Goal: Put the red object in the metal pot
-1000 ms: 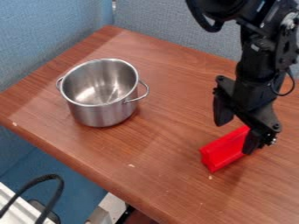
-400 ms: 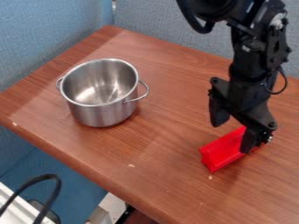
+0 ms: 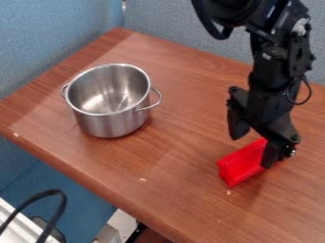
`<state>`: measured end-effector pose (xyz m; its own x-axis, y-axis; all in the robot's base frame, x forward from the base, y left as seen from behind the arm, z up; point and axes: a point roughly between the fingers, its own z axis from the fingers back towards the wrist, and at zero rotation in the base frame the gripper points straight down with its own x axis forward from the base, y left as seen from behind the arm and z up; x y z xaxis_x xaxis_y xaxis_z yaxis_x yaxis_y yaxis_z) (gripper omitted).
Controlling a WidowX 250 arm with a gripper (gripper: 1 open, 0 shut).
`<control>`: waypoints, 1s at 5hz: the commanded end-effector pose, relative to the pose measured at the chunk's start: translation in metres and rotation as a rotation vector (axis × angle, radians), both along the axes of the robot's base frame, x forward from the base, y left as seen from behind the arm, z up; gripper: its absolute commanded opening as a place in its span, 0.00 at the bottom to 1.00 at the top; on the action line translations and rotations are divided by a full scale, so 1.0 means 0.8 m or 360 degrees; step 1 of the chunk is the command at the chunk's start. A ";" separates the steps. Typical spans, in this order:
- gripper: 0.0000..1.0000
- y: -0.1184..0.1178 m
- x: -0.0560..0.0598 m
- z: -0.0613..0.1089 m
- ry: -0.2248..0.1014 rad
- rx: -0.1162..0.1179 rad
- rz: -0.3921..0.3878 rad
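my gripper – fingers spread wide, straddling red object's far end | red object on table's right part, well in from front edge | metal pot well apart – bare wood between

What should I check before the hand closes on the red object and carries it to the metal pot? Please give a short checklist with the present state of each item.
1. Hand open: ok, the jaws stand wide apart.
2. Hand lowered over the red object: ok, the fingers reach down around its far end.
3. Red object centred between the fingers: cannot tell, the hand hides that end.
4. Metal pot upright and empty: ok, its inside shows bare metal.
5. Path across the table to the pot free: ok, nothing lies between them.
6. Red object lying flat on the table: ok.
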<state>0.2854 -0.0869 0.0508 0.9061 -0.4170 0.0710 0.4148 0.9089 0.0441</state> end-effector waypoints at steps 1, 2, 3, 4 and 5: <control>1.00 0.004 0.004 0.005 -0.0028 -0.0010 0.0010; 1.00 0.004 0.005 0.003 -0.0025 -0.0011 0.0003; 1.00 0.004 0.005 0.002 -0.0023 -0.0011 -0.0005; 1.00 0.004 0.005 0.002 -0.0020 -0.0012 -0.0011; 1.00 0.004 0.006 0.001 -0.0018 -0.0011 -0.0015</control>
